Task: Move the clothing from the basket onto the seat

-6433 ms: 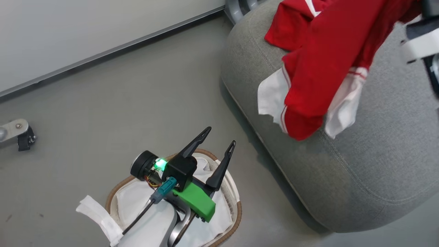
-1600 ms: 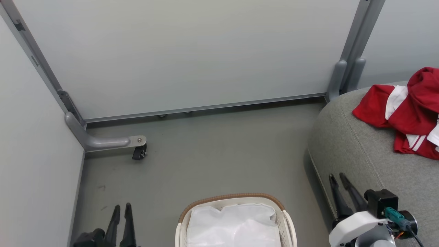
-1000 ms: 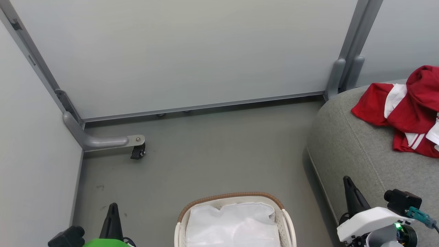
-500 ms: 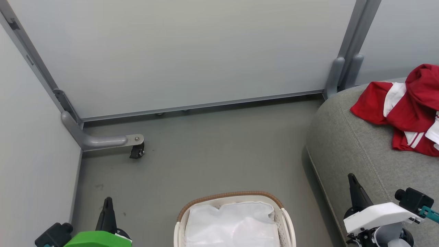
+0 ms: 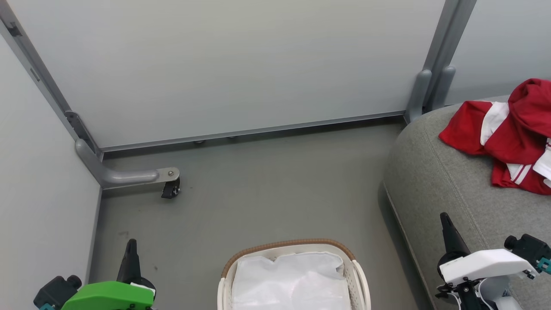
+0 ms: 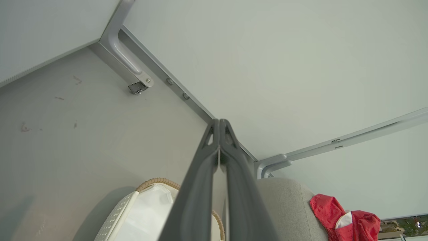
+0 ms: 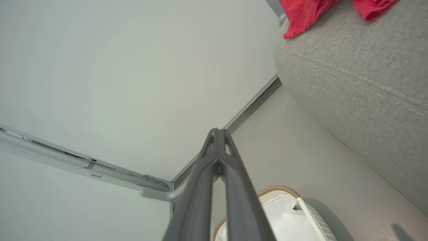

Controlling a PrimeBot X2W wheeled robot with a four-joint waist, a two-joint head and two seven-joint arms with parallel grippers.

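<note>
The red clothing (image 5: 512, 137) with white trim lies crumpled on the grey seat (image 5: 447, 185) at the right; it shows too in the left wrist view (image 6: 347, 217) and the right wrist view (image 7: 307, 13). The white lattice basket (image 5: 292, 252) with its brown rim stands at the bottom centre, holding just its white fabric liner (image 5: 292, 284). My left gripper (image 5: 130, 247) is at the lower left, shut with nothing in it (image 6: 219, 125). At the lower right, over the seat's front edge, my right gripper (image 5: 444, 219) is shut and empty (image 7: 219, 134).
Pale partition panels with grey metal frames close off the back and left. A caster foot (image 5: 170, 189) juts from the left corner onto the grey floor (image 5: 267, 189). Another frame post (image 5: 426, 90) stands behind the seat.
The right arm has sunk lower and both arms have rolled, so each gripper shows edge-on. The view has drifted slightly. Clothing, basket and seat stay where they were.
</note>
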